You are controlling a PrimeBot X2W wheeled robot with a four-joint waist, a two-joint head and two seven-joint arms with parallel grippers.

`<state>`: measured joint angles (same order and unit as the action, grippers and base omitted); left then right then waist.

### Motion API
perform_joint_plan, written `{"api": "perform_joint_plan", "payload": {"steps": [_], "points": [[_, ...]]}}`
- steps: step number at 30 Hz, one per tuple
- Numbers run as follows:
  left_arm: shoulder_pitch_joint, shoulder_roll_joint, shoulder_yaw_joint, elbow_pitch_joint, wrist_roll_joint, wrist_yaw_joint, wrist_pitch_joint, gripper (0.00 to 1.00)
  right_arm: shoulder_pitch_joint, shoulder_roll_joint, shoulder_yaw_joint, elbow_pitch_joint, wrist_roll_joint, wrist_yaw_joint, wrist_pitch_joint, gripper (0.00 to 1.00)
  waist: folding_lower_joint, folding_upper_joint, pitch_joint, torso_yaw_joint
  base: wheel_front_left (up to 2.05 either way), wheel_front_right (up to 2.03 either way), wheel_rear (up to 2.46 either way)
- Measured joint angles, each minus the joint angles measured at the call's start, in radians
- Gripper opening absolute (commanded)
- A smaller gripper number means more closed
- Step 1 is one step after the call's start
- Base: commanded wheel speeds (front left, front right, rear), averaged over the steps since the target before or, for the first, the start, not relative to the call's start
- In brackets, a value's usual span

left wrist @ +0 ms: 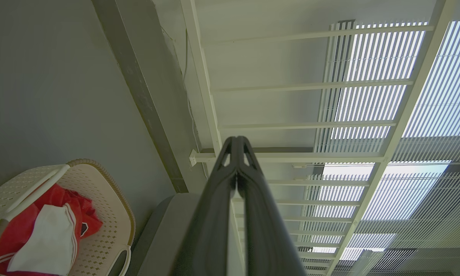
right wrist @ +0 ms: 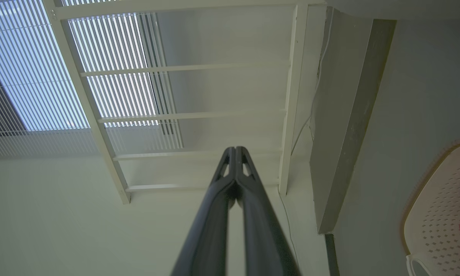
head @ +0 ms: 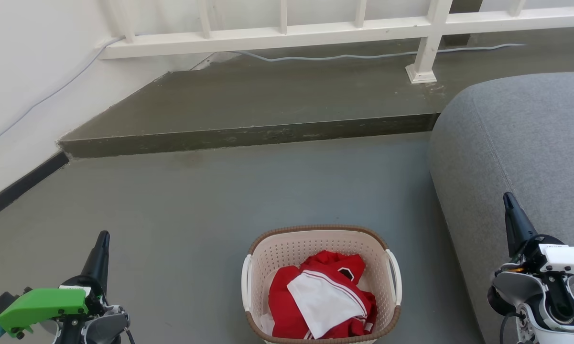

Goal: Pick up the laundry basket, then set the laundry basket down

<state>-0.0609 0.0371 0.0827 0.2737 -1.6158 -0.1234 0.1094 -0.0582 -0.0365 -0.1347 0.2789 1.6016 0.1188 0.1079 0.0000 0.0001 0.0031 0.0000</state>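
While both arms hung low at either side with nothing in them, the task had not visibly begun: the laundry basket [head: 287, 253] sat on the grey floor [head: 196, 200] close before the robot and between the arms, its 2 white handles untouched. The left gripper [head: 103, 235] stood well apart from the basket's left handle [head: 246, 282], and the left wrist view showed its 2 fingers pressed together on nothing. The right gripper [head: 507, 197] likewise had its jaws closed tight and empty, well apart from the right handle [head: 395, 277]. Red and white clothing [head: 325, 296] lay heaped loosely inside the basket. By my judgement everything was left to do: reach, take hold, lift and set down. Near the basket's right side the grey sofa [head: 521, 143] crowded that arm, and I judged it the likeliest obstacle to reaching that handle. Farther off a raised concrete step [head: 267, 95] crossed the floor, then a pale cable [head: 344, 56], and last a white railing [head: 315, 32].
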Motion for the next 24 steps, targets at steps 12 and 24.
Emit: {"api": "perform_joint_plan", "payload": {"steps": [12,24], "points": [[0.000,0.000,0.000,0.000,0.000,0.000,0.000,0.00,0.000,0.000,0.000,0.000,0.000,0.000,0.000,0.00,0.0000,0.0000,0.000,0.000,0.00,0.00,0.00],[0.000,0.000,0.000,0.000,0.000,0.000,0.000,0.00,0.000,0.000,0.000,0.000,0.000,0.000,0.000,0.00,0.0000,0.0000,0.000,0.000,0.00,0.00,0.00]]}}
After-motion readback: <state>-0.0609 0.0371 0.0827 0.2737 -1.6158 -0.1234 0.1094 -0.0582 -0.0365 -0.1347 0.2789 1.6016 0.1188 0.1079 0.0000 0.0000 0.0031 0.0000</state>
